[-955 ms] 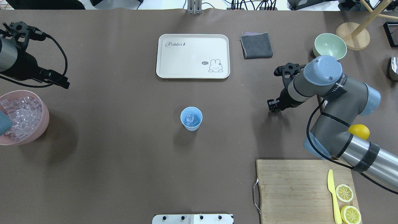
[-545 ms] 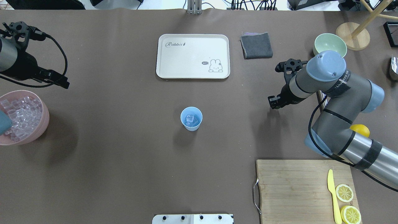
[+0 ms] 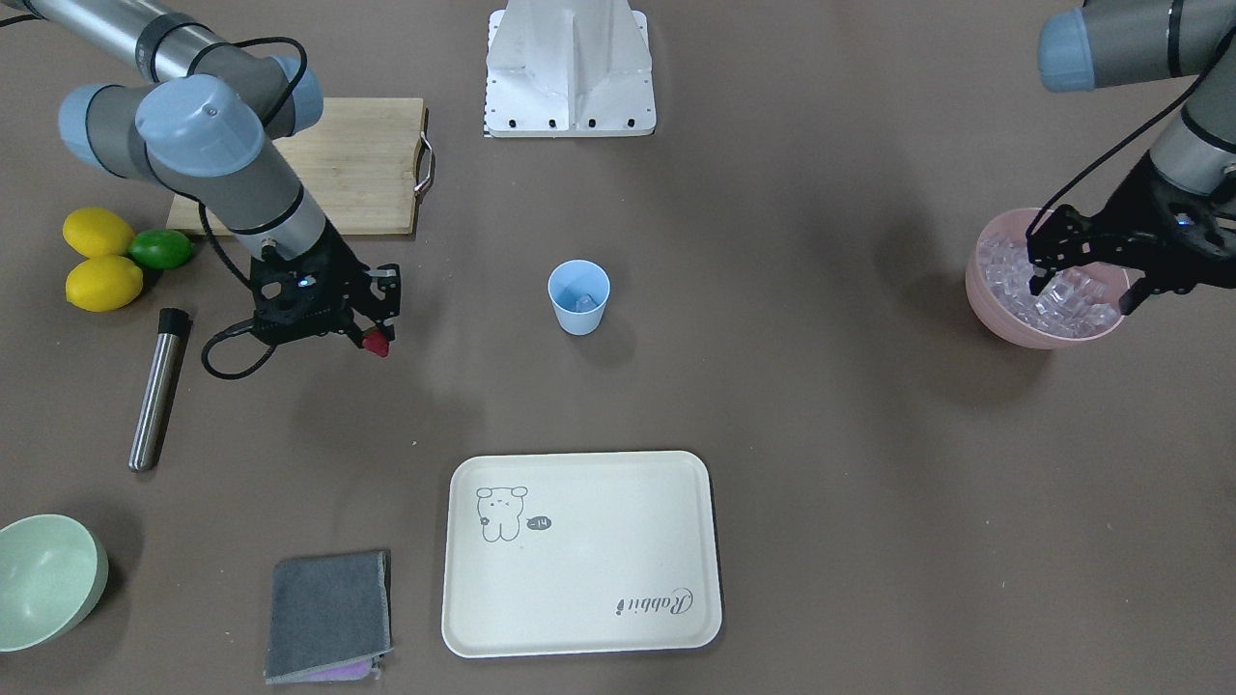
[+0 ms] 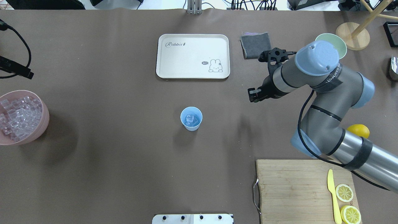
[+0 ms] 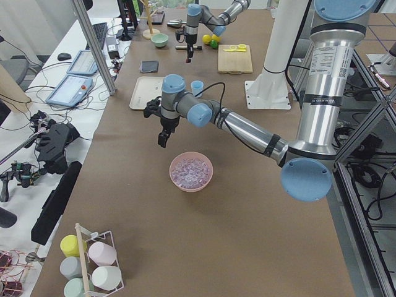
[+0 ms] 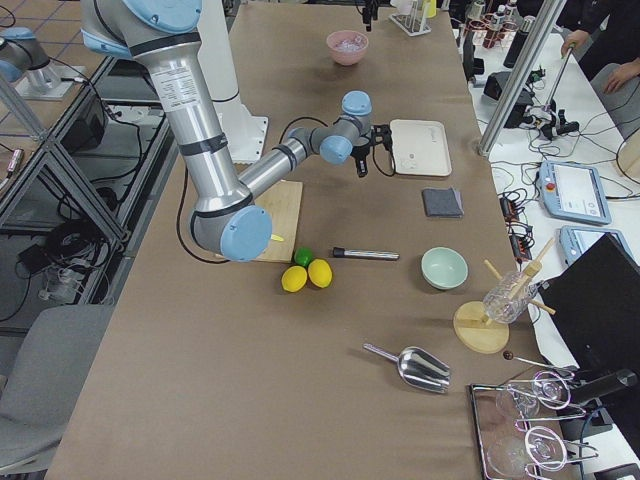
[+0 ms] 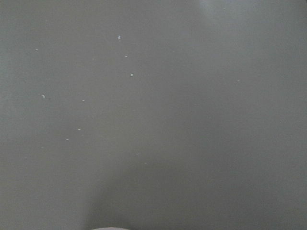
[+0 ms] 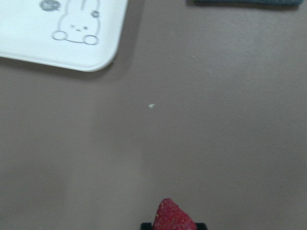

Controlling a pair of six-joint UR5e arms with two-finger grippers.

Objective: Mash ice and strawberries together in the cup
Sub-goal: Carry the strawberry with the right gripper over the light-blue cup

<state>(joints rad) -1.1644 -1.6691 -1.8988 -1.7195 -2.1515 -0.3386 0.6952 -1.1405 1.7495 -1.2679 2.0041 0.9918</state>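
Note:
The light-blue cup (image 4: 191, 118) stands mid-table with a few ice cubes (image 4: 190, 119) in it; it also shows in the front view (image 3: 579, 296). More ice (image 4: 18, 115) fills the pink bowl (image 4: 45, 123) at the left edge. My right gripper (image 3: 379, 326) is shut on the red strawberry (image 3: 377, 343) and hangs above the table, right of the cup in the overhead view (image 4: 253, 95). The strawberry's tip shows in the right wrist view (image 8: 172, 218). My left gripper (image 3: 1081, 287) is open, raised near the pink bowl (image 3: 995, 314), and at the left edge of the overhead view.
A cream tray (image 4: 192, 56) and a grey cloth (image 4: 256, 45) lie at the back. A mint-green bowl (image 3: 48, 579), a steel muddler (image 3: 157, 386), lemons (image 3: 97, 232) and a lime (image 3: 159, 249) are on my right. The cutting board (image 4: 292, 186) holds a yellow knife (image 4: 332, 196).
My right arm has carried the strawberry left and back, closer to the cup. My left arm has drawn off to the left, to the edge of the overhead view.

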